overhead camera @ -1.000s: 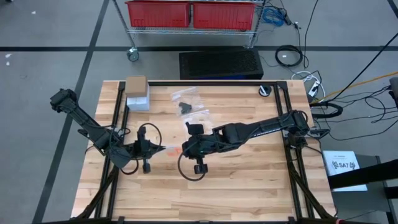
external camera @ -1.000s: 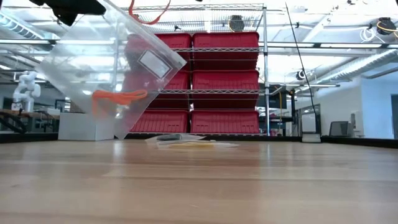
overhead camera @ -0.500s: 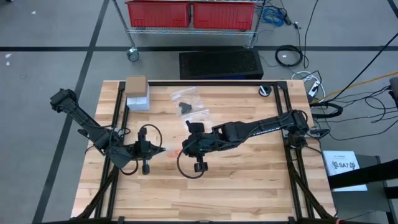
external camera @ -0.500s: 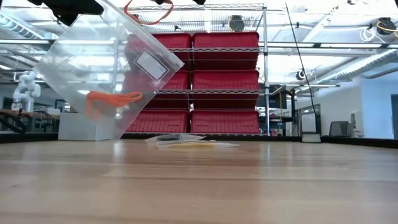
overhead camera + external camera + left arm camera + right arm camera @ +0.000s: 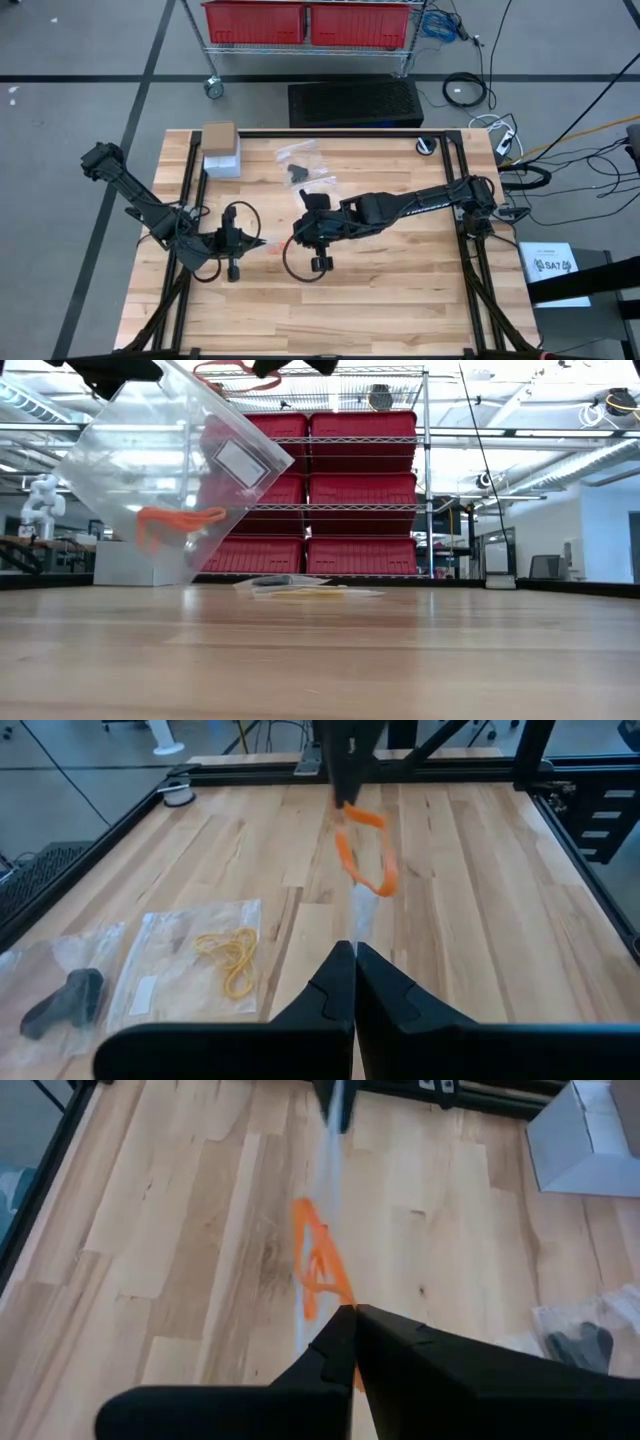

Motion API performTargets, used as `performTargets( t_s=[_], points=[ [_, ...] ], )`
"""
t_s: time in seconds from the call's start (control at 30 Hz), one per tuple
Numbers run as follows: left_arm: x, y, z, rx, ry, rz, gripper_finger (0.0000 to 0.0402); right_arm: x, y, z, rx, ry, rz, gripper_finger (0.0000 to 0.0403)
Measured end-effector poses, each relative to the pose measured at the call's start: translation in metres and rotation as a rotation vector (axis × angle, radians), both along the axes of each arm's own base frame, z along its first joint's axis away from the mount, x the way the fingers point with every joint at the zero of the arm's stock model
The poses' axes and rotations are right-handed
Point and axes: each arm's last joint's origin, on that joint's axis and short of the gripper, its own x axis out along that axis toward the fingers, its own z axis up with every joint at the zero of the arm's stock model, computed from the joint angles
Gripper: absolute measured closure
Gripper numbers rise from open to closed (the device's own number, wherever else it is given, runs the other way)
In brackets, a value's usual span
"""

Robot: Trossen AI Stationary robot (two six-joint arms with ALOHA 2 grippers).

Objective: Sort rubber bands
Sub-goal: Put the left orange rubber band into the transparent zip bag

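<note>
Left gripper (image 5: 262,241) and right gripper (image 5: 293,241) meet mid-table from above. At table height, a clear bag (image 5: 170,480) with orange bands (image 5: 178,520) hangs aloft. Wrist views: the left gripper is clamped on the bag's edge, the right on a loose orange band.

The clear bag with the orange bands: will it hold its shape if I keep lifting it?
Probably not. The clear bag hangs tilted from the left gripper and looks limp. The orange bands bunch low inside, so they may slide. It seems light and likely to sway.
</note>
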Motion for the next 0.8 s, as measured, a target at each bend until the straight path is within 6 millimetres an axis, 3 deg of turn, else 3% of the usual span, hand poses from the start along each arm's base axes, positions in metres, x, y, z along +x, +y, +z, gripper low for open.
performTargets(
  t_s=[0.4,0.8],
  points=[
    [0.000,0.000,0.000,0.014,-0.012,0.025,0.0401,-0.003,0.010,-0.001,0.054,0.016,-0.033,0.0403],
    [0.000,0.000,0.001,0.014,-0.015,0.028,0.0401,-0.002,0.009,-0.012,0.104,0.062,-0.182,0.0403]
  ],
)
